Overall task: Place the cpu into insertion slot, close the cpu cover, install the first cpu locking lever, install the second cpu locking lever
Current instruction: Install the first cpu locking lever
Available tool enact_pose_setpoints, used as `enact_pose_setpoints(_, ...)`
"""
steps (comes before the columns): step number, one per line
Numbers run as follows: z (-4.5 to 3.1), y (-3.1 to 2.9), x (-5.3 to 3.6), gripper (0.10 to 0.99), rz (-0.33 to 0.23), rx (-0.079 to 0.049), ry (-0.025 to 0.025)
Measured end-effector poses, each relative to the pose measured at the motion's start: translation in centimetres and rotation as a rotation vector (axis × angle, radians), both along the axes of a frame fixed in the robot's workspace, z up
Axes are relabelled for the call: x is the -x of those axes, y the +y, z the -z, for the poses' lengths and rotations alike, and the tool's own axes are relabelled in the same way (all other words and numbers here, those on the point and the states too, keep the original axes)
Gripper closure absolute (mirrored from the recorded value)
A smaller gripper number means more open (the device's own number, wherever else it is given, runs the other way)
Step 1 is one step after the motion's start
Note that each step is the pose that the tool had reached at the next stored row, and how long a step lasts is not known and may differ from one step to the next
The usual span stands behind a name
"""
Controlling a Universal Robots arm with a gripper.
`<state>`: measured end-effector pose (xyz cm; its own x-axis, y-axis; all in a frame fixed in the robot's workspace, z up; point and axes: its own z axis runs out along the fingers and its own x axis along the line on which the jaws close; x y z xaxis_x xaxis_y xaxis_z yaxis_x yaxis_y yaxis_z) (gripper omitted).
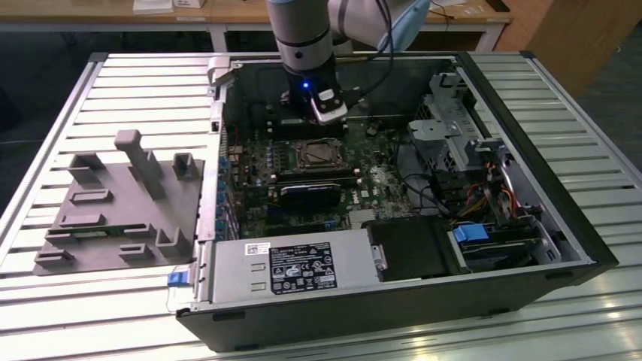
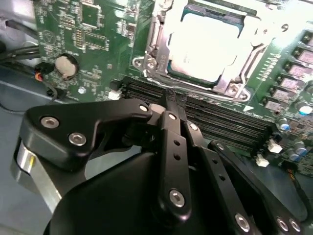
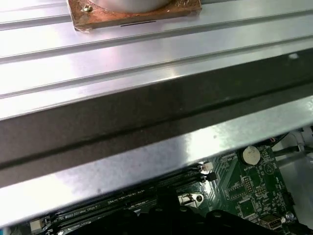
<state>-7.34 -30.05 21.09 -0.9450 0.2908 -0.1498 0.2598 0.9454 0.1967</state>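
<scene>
Just past the insertion slot [image 1: 319, 154], over the green motherboard [image 2: 73, 34] of an open computer case [image 1: 561, 218]: gripper [image 1: 327, 114], hanging from the arm [image 1: 301, 37]. Clenched, by the look of the second wrist view, with black fingers [image 2: 171, 147] drawn together and nothing between them, tips above the long memory slots [image 2: 220, 120] that run alongside the insertion slot. Probably held there to keep off the socket hardware while leaving it in the wrist camera's sight.

Already seated in the insertion slot: cpu [image 2: 208, 41], flat, silver-grey top up, square with the rim. Lying down around it: cpu cover [image 2: 222, 85], a metal frame bordering the chip on the sides that show, so apparently closed rather than standing up. Cannot tell whether either locking lever is latched.

Near the insertion slot, across a stretch of bare board and small components: round coin cell battery [image 2: 65, 65], flat in its holder.

Well apart from the insertion slot, at the case's near edge in the exterior view: power supply [image 1: 291, 267] carrying a black label with white print and symbols, too small to read. Other writing on the motherboard.

Farther still from the insertion slot, outside the case on the slatted metal surface [image 1: 80, 316]: grey moulded fixture tray [image 1: 116, 207], likely a holder for loose parts.
</scene>
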Motion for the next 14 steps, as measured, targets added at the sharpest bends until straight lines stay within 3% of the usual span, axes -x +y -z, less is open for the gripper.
enact_pose_setpoints(3,0.03,0.0,-0.18,0.98,0.0,0.011,0.0336)
enact_pose_setpoints(7,0.05,0.0,-0.56,0.98,0.001,0.028,0.071)
enact_pose_setpoints(8,0.06,0.0,-0.63,0.98,0.001,0.034,0.0767)
enact_pose_setpoints(10,0.07,0.0,-0.69,0.98,0.002,0.048,0.0826)
enact_pose_setpoints(14,0.1,-0.08,-0.72,0.98,0.003,0.074,0.084)
